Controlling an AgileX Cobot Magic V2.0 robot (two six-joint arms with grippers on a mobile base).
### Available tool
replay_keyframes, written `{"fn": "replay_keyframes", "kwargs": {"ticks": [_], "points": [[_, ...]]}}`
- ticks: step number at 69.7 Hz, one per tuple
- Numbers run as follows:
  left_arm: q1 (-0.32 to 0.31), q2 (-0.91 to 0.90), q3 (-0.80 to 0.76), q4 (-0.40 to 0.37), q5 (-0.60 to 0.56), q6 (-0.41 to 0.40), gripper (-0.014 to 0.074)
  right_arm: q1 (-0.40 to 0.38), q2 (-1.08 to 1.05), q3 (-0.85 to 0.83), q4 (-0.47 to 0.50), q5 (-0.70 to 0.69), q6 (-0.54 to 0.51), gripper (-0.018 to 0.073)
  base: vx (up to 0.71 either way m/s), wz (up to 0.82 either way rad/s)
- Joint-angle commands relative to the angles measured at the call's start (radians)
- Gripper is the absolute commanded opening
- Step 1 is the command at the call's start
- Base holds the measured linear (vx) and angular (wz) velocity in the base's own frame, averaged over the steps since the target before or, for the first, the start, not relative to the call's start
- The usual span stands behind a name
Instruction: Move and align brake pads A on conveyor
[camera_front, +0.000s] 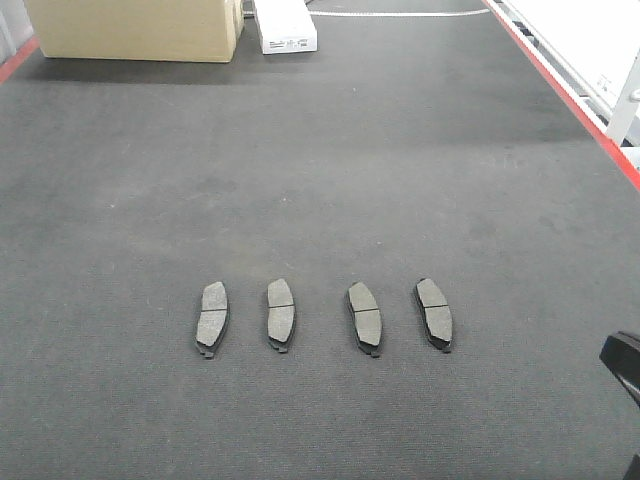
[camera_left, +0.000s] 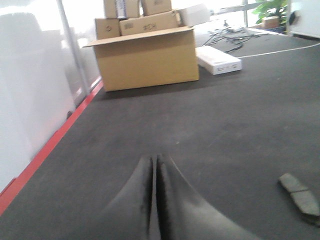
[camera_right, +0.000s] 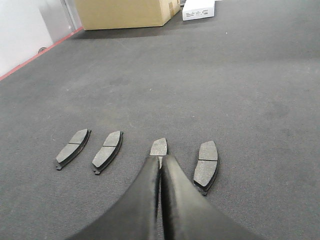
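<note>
Dark grey and matte, the four pads (camera_front: 323, 316) lie flat in a row across the near part of the conveyor (camera_front: 330, 150), each running lengthwise away from the front camera and each separated from its neighbours. The leftmost tilts slightly one way and the other three the other, so the row is near even but not quite parallel.

They look stiff, dense and heavy for their size, and unlikely to bend or chip in a grip. Lying thin and low on the rough belt, they offer little height to catch. The long edges seem the best hold, pinched across the narrow width near the middle groove; a push on one end should also turn them, as the fabric would stop them skating.

The right gripper (camera_right: 161, 161) hangs off to the right of the row, its fingers (camera_right: 175, 200) pressed together and empty, their tips hiding the near end of the third pad from the left in its own view. The left gripper (camera_left: 155, 162) is moving in the air off to the left side of the belt, fingers likewise together and holding nothing, with one pad (camera_left: 301, 196) at the right edge of its view. A cardboard box (camera_front: 135, 28) and a white box (camera_front: 284, 26) stand at the far end.
</note>
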Motion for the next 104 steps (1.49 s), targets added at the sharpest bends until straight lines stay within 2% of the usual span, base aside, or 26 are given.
{"fn": "replay_keyframes", "kwargs": {"ticks": [1, 28, 38, 92, 99, 104], "points": [[0.036, -0.013, 0.047, -0.028, -0.152, 0.002, -0.0006, -0.004, 0.005, -0.026, -0.015, -0.065, -0.008, -0.0008, 0.0, 0.0], [0.048, -0.013, 0.309, -0.131, -0.371, 0.002, -0.0006, -0.004, 0.005, -0.026, -0.015, -0.065, -0.008, -0.0008, 0.0, 0.0], [0.048, -0.013, 0.312, -0.131, -0.327, 0.002, -0.0006, -0.004, 0.005, -0.026, -0.015, -0.065, -0.008, -0.0008, 0.0, 0.0], [0.048, -0.013, 0.31, -0.131, -0.329, 0.002, -0.0006, -0.004, 0.005, -0.026, -0.015, -0.065, -0.008, -0.0008, 0.0, 0.0], [0.048, -0.013, 0.31, -0.131, -0.329, 0.002, -0.0006, -0.004, 0.005, -0.01, -0.032, -0.102, -0.015, -0.0008, 0.0, 0.0], [0.048, -0.013, 0.31, -0.131, -0.329, 0.002, -0.0006, -0.034, 0.004, 0.026, -0.03, -0.17, -0.063, -0.0008, 0.0, 0.0]]}}
